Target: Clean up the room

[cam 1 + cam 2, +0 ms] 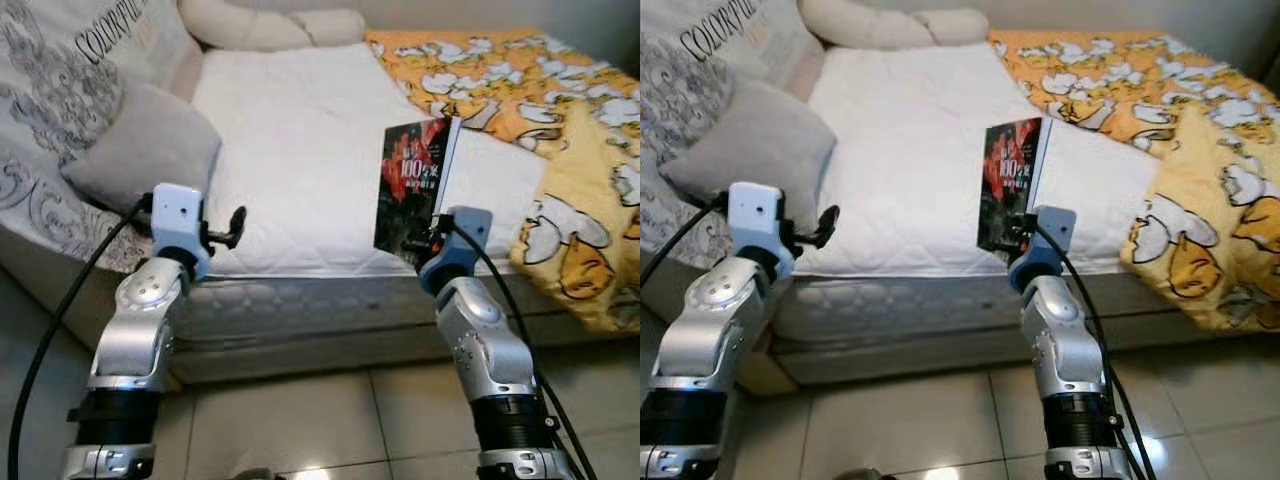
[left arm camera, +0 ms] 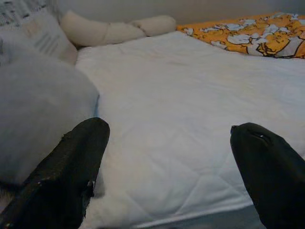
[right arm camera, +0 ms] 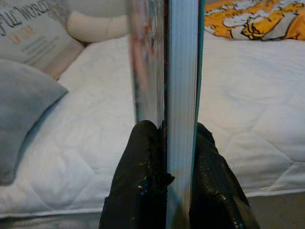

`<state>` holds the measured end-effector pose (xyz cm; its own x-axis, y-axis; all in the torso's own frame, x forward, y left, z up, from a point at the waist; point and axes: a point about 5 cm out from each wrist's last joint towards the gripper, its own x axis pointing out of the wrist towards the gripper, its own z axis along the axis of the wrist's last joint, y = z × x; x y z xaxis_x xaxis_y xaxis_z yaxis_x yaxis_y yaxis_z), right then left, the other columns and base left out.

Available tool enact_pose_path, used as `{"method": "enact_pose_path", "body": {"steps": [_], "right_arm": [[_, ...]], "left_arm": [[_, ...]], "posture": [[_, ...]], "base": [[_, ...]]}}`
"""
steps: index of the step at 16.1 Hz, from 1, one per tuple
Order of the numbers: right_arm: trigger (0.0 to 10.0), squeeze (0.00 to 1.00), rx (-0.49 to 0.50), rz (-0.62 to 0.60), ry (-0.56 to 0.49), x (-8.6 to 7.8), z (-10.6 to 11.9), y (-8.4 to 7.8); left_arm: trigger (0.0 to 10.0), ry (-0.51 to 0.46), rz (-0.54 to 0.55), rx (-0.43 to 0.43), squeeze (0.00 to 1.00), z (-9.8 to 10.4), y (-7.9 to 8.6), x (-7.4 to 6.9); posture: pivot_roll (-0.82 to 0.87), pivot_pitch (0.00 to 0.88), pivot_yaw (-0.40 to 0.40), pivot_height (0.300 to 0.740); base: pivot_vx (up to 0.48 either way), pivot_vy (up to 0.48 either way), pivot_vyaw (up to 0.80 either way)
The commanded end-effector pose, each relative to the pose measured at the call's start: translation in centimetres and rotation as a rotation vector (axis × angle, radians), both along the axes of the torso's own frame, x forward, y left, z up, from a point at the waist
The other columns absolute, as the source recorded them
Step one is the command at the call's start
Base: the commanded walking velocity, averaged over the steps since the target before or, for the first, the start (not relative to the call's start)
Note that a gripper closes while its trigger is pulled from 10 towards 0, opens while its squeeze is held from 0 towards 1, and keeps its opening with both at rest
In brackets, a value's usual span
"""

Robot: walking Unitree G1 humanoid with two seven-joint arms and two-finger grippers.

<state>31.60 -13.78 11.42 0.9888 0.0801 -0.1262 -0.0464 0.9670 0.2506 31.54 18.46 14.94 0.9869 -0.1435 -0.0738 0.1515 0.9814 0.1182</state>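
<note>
A book (image 1: 415, 185) with a dark red cover stands upright above the front edge of the white mattress (image 1: 300, 150), and my right gripper (image 1: 425, 245) is shut on its lower edge. In the right wrist view the book's white page edge (image 3: 181, 95) runs up between the two black fingers (image 3: 138, 181). My left gripper (image 1: 235, 228) hovers open at the mattress's front left, just beside the grey pillow (image 1: 145, 150). Its black fingers (image 2: 71, 171) stand wide apart over the white quilted cover in the left wrist view.
An orange blanket (image 1: 560, 130) with white cartoon prints lies crumpled over the bed's right side and hangs off the front. A printed cushion (image 1: 70, 70) and a cream bolster (image 1: 270, 25) sit at the back left. Pale floor tiles (image 1: 320, 420) lie below the bed frame.
</note>
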Motion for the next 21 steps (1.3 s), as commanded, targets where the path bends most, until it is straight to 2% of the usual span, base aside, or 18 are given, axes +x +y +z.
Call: {"method": "enact_pose_path", "body": {"steps": [1, 6, 8, 14, 19, 21], "right_arm": [[10.0, 0.00, -0.010, -0.028, -0.052, 0.5, 1.1, -0.6], [10.0, 0.00, -0.029, 0.013, -0.026, 0.5, 0.4, 0.1], [10.0, 0.00, -0.056, 0.072, -0.036, 0.8, 0.5, 1.0], [10.0, 0.00, -0.052, 0.091, -0.047, 1.8, 1.0, 1.3], [10.0, 0.00, -0.088, 0.157, -0.057, 1.9, 1.0, 2.2], [10.0, 0.00, -0.090, 0.160, -0.057, 1.9, 0.9, 2.3]], "left_arm": [[10.0, 0.005, -0.019, 0.005, 0.00, 0.0, -0.3, 0.2], [10.0, 0.012, -0.020, -0.001, 0.00, -0.3, -0.2, 0.4], [10.0, 0.016, -0.021, -0.004, 0.00, -0.5, -0.2, 0.8], [10.0, 0.012, -0.015, -0.008, 0.00, -0.3, -0.1, 1.7], [10.0, 0.021, -0.029, -0.006, 0.00, -0.9, -0.3, 1.9], [10.0, 0.020, -0.030, -0.009, 0.00, -0.9, -0.1, 1.9]], "posture": [[-0.03, 0.000, 0.028, 0.740], [-0.03, 0.000, 0.026, 0.740], [-0.04, 0.000, 0.033, 0.740], [-0.04, 0.000, 0.040, 0.740], [-0.03, 0.000, 0.040, 0.740], [-0.03, 0.000, 0.039, 0.740]], "base": [[0.341, 0.000, 0.00], [0.340, 0.000, 0.00], [0.352, 0.000, 0.40], [0.352, 0.000, 0.13], [0.353, 0.000, 0.00], [0.351, 0.000, 0.80]]}}
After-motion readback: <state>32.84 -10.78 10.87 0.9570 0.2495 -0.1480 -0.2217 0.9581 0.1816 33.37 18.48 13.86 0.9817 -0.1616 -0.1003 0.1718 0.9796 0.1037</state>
